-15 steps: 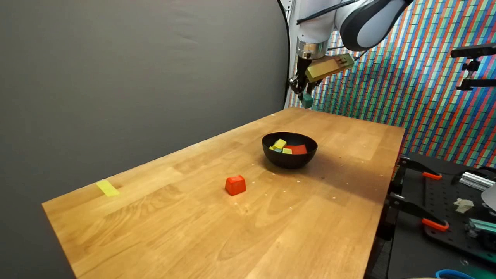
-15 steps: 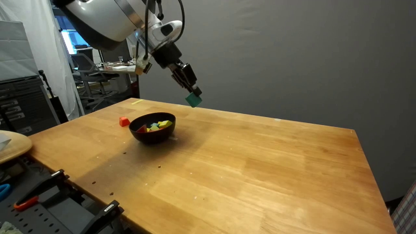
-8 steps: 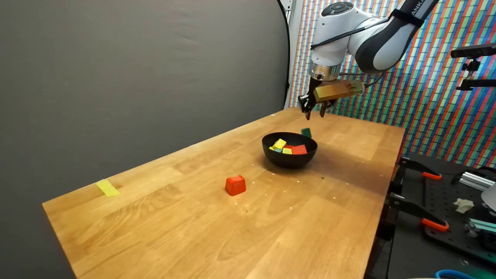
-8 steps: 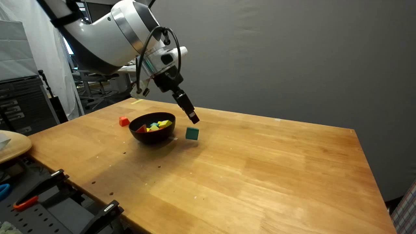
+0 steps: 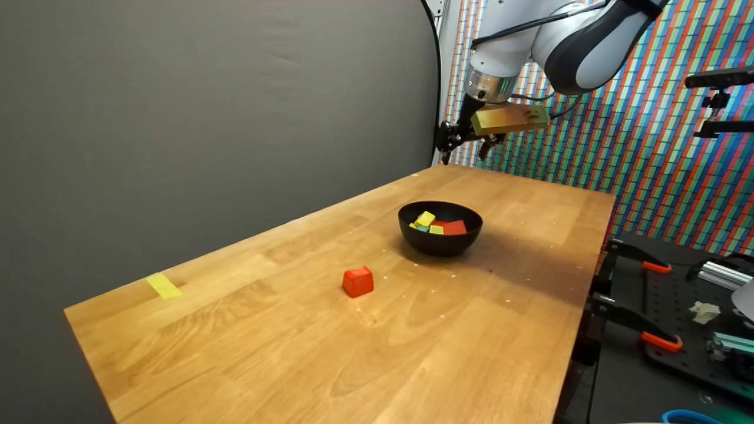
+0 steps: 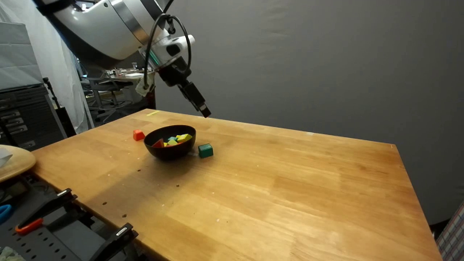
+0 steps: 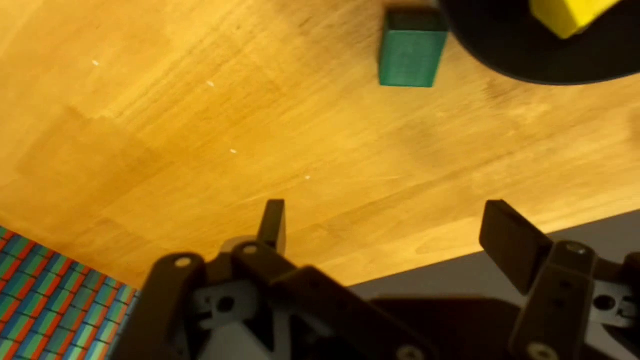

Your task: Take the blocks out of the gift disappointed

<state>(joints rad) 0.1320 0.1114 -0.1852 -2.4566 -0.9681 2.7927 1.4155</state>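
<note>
Green block (image 6: 205,150) has dropped from the gripper (image 7: 384,215) to the table (image 6: 308,188) beside the bowl (image 6: 170,155). Jaws stand wide apart, empty. Remaining blocks (image 6: 184,138) inside require removal.

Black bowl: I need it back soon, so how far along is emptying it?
Not done yet: the green block and orange-red block sit on the table, outside the bowl.
In hand: nothing; the tool hangs open above the table.
Left: yellow blocks, a red block and a blue-green block show inside.
</note>
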